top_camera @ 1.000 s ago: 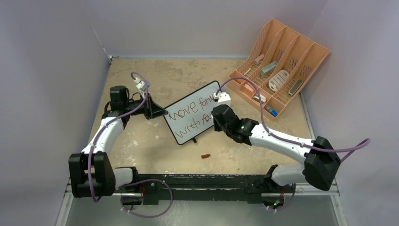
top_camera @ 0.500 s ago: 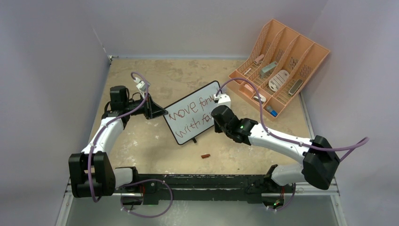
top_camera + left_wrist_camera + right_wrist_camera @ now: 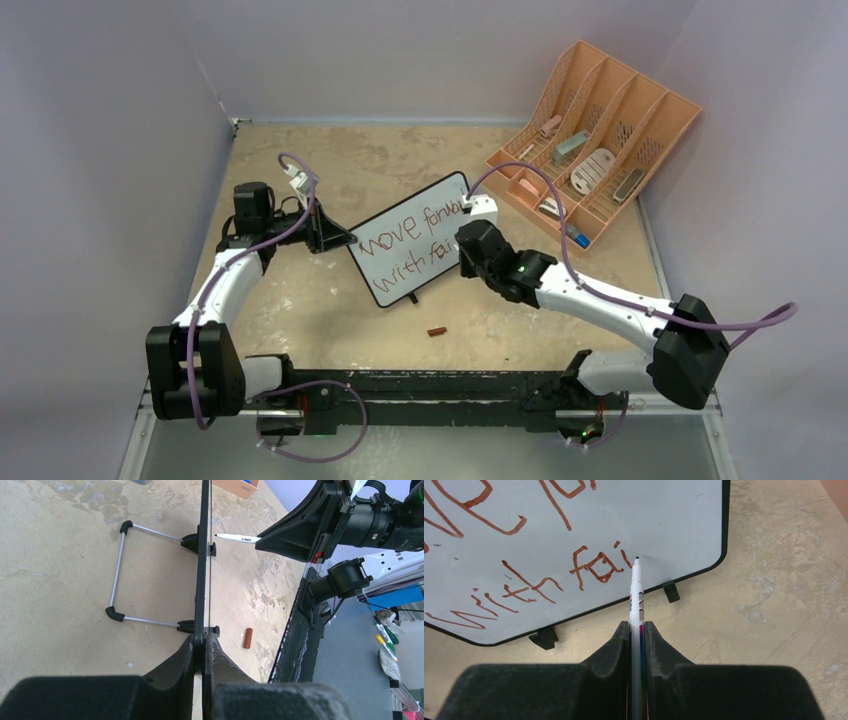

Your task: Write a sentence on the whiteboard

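Near the table's (image 3: pixel 400 160) middle, the left gripper (image 3: pixel 338 240) pinches the propped whiteboard's (image 3: pixel 410 240) edge while the right gripper (image 3: pixel 463 254) clamps a marker (image 3: pixel 636 600), likely mid-word after "fai", needing the next letter placed rightward.

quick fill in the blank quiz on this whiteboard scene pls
1. The left gripper is shut on the edge of the ____.
2. The right gripper is shut on a marker whose tip is beside the unfinished word "____".
3. The top line of writing starts with the word "____".
4. A small reddish cap lies on the ____.

Missing words: whiteboard; fai; move; table
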Controlling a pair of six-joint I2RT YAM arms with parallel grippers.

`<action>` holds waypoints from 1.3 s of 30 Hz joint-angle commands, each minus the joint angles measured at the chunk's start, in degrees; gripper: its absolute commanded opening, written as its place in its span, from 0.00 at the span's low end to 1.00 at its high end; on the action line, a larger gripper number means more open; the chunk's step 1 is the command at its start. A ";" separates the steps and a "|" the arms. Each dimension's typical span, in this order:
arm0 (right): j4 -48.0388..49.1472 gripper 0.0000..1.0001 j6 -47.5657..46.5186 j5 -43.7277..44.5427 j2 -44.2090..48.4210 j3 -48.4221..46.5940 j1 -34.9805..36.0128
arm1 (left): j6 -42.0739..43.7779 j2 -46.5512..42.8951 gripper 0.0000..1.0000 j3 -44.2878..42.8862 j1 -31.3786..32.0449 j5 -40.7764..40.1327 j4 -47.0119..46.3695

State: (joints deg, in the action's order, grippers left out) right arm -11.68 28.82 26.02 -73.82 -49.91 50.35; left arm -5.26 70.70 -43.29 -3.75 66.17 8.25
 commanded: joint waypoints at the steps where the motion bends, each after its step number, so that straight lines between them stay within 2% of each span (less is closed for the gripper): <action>1: 1.66 0.00 -0.91 1.17 1.31 -1.64 -0.84 | 1.13 -1.18 0.00 -0.68 -0.50 0.09 -1.07; 12: 3.57 0.00 -2.07 -1.17 0.74 -1.69 -1.13 | 1.08 -1.09 0.00 -0.73 -0.47 0.10 -1.05; 39: 5.48 0.00 -5.42 -0.25 -0.34 -1.97 -4.64 | 1.13 -1.17 0.00 -0.69 -0.52 0.19 -1.01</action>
State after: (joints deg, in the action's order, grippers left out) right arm -8.58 24.64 24.71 -74.83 -49.91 46.17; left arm -5.28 70.70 -43.29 -3.75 66.17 8.25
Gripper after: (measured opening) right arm 0.139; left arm 0.031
